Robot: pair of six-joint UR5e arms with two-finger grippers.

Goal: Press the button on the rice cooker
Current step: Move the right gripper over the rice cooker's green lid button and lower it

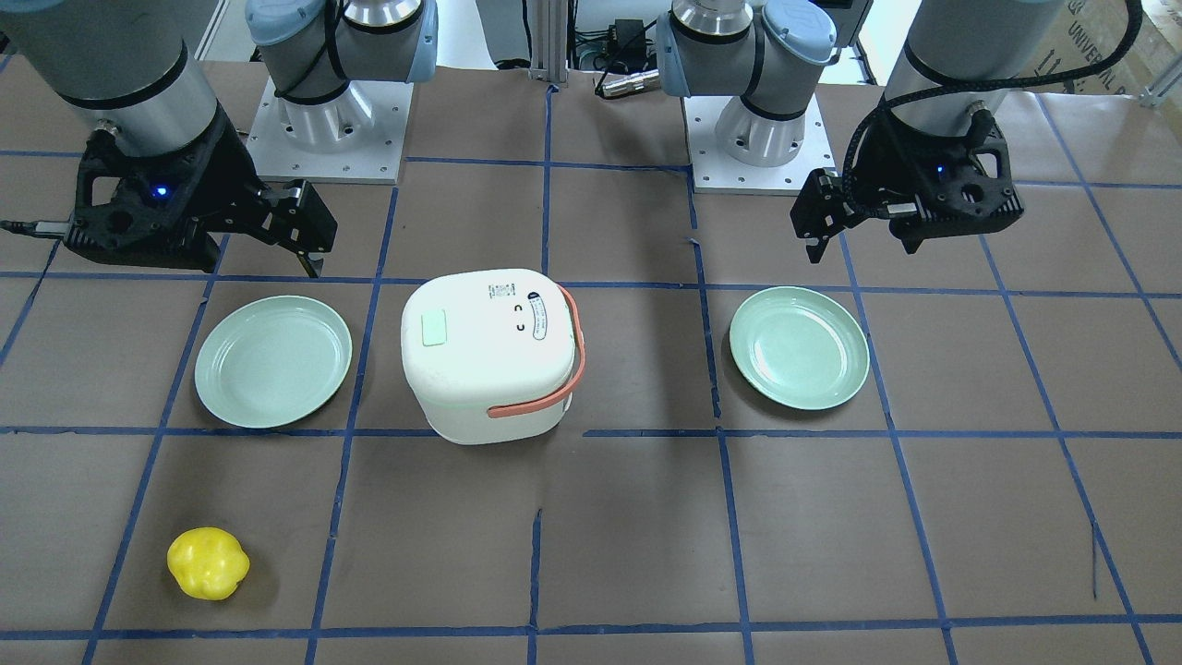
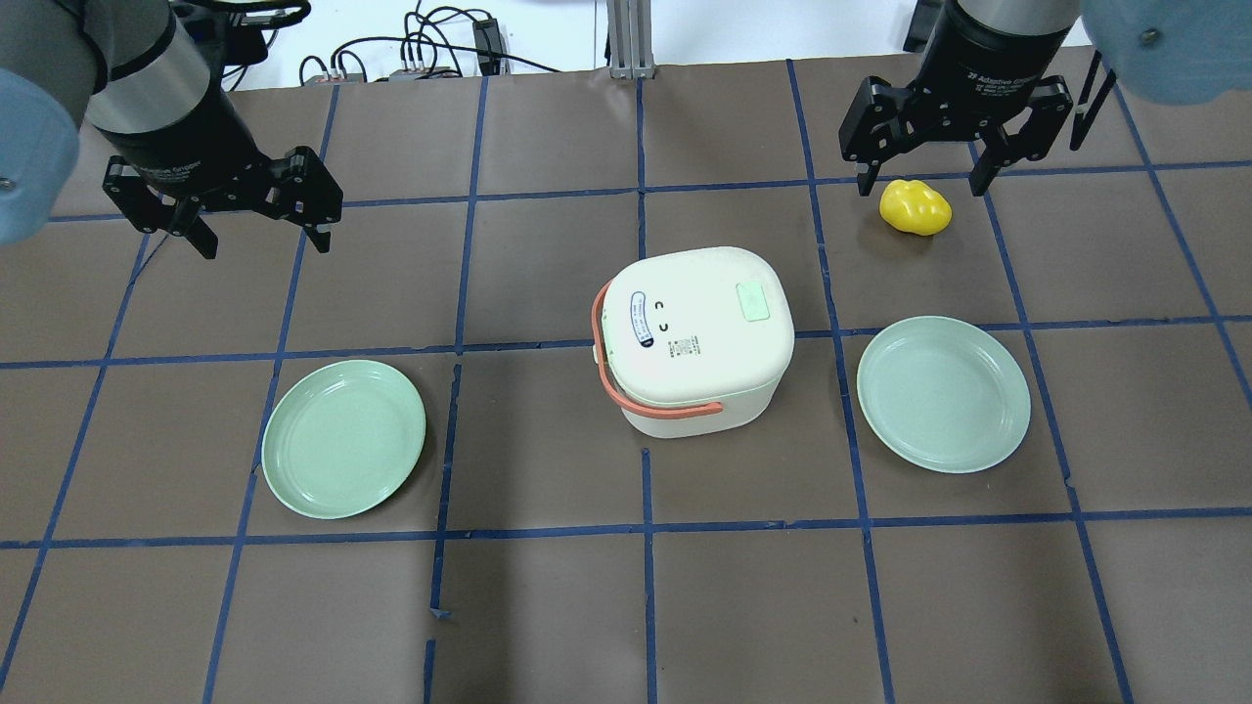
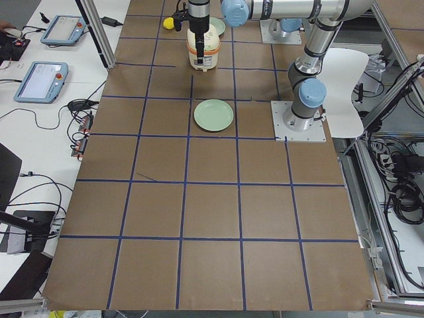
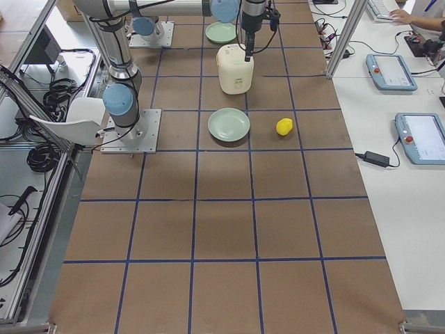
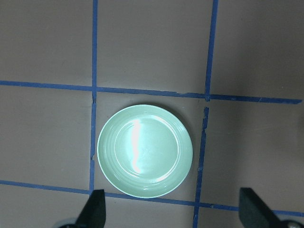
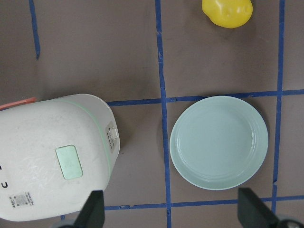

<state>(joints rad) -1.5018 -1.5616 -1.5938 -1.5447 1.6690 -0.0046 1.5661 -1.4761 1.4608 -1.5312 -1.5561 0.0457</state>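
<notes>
Two bare dishes flank the white plastic rice cooker (image 2: 694, 332) in the middle of the brown taped table (image 2: 548, 606): one round pale-green plate (image 2: 343, 438) on my left, its twin plate (image 2: 944, 393) on my right. The cooker's lid is shut, its pale-green rectangular button (image 2: 753, 300) on top. My left fingers (image 5: 92, 211) and right fingers (image 6: 92, 211) hang spread wide, holding nothing.

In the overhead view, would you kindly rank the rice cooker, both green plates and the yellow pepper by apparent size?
Largest: rice cooker
Then the left plate and right plate, which look alike
Smallest, the yellow pepper
</notes>
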